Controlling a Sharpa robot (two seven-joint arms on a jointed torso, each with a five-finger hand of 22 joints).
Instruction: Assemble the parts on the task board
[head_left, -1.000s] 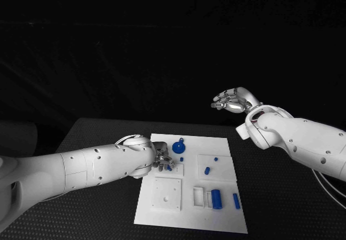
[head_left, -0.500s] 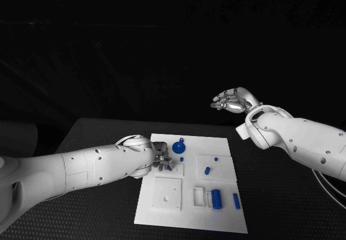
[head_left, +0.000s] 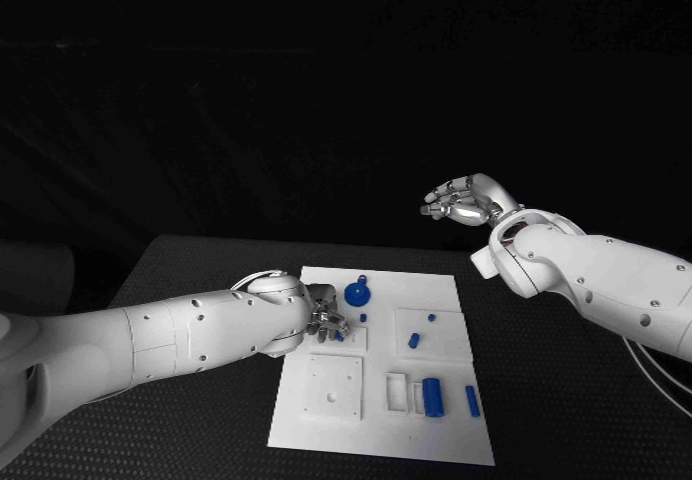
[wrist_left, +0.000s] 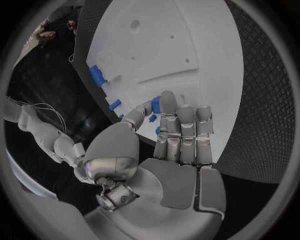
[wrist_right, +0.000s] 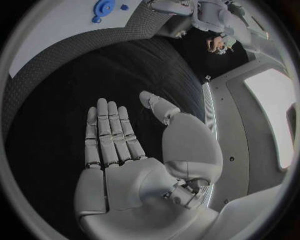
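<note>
Between left thumb and forefinger (held) is part (wrist_left: 155, 105).

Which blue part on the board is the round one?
The blue disc at the task board's far edge, just beyond the left hand; the others are small pegs or bars.

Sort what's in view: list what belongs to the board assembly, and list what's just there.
Belongs to the job:
task board
round blue part
blue cylinder
blue peg
small blue part
left hand, low over the board

Just there:
black table
right hand, raised clear of the board, holding nothing
</note>
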